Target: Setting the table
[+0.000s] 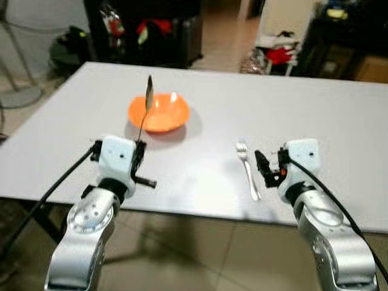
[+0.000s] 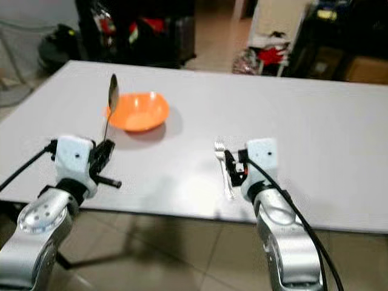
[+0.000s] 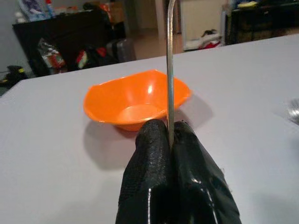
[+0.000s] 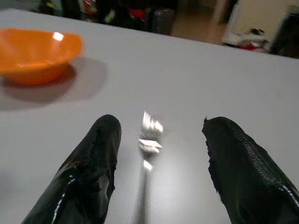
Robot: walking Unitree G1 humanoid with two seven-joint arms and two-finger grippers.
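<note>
An orange bowl [image 1: 159, 113] sits on the white table [image 1: 315, 115], left of the middle. My left gripper [image 1: 139, 159] is shut on the handle of a metal spoon [image 1: 146, 106], which stands upright just in front of the bowl [image 3: 135, 100]; its handle [image 3: 170, 70] rises from between the fingers. A metal fork [image 1: 248, 169] lies flat on the table near the front edge. My right gripper [image 1: 264, 166] is open just right of the fork [image 4: 148, 137], with one finger on each side of it in the right wrist view.
Beyond the table's far edge stand dark shelves [image 1: 145, 30] and cluttered bags [image 1: 276, 51] on a tiled floor. A stand's base [image 1: 18, 94] is at the far left. The right half of the table has free room.
</note>
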